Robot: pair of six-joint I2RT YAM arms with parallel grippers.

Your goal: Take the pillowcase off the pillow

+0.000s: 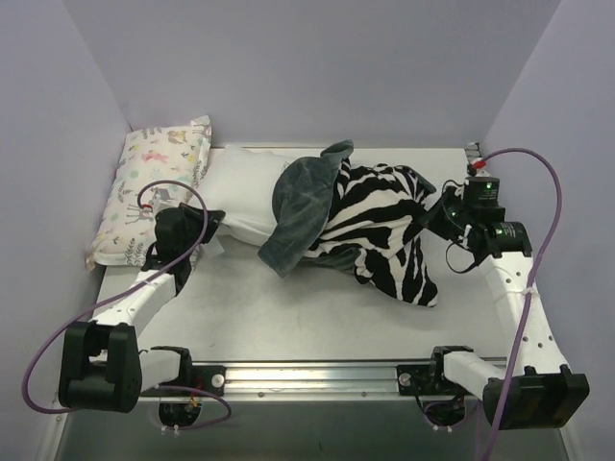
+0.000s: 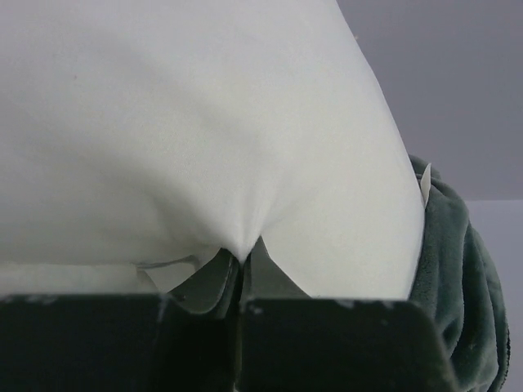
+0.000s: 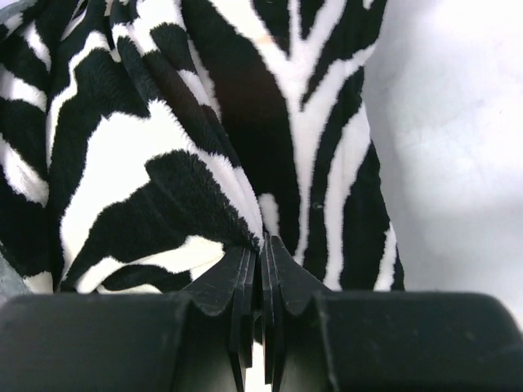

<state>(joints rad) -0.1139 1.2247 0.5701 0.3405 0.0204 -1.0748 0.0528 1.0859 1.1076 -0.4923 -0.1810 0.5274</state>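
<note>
The white pillow (image 1: 242, 192) lies across the middle of the table, its right part still inside the pillowcase (image 1: 370, 226). The pillowcase shows its zebra-striped face, with the grey-green plush side (image 1: 303, 211) folded back over the pillow. My left gripper (image 1: 213, 227) is shut on the pillow's near-left edge; in the left wrist view the jaws pinch the white fabric (image 2: 196, 139) and green plush (image 2: 458, 286) shows at the right. My right gripper (image 1: 430, 213) is shut on the zebra fabric (image 3: 172, 163) at the pillowcase's right end.
A pastel animal-print pillow (image 1: 154, 187) lies at the far left, just behind my left arm. Lilac walls close the table on the left, back and right. A metal rail (image 1: 317, 375) runs along the near edge between the arm bases.
</note>
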